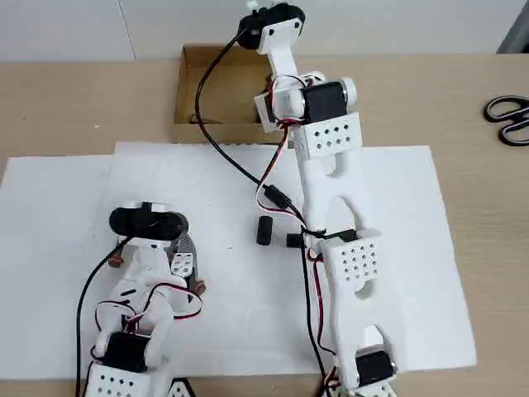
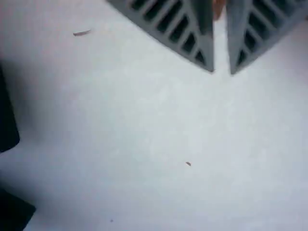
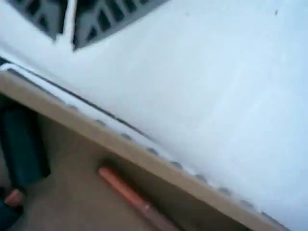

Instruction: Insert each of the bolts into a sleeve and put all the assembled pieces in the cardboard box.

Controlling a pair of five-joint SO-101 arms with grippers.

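Cardboard box wall runs near the right claw, whose fingers stand a slit apart with nothing between them; beyond that wall, inside, lie an orange bolt and a dark sleeve. Left claw hangs over white paper, fingers nearly together, an orange sliver between them; whether it is gripped I cannot tell.

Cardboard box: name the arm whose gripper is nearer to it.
Right. The right gripper is at the near wall of the cardboard box; the left gripper is well short of it, over the white sheet.
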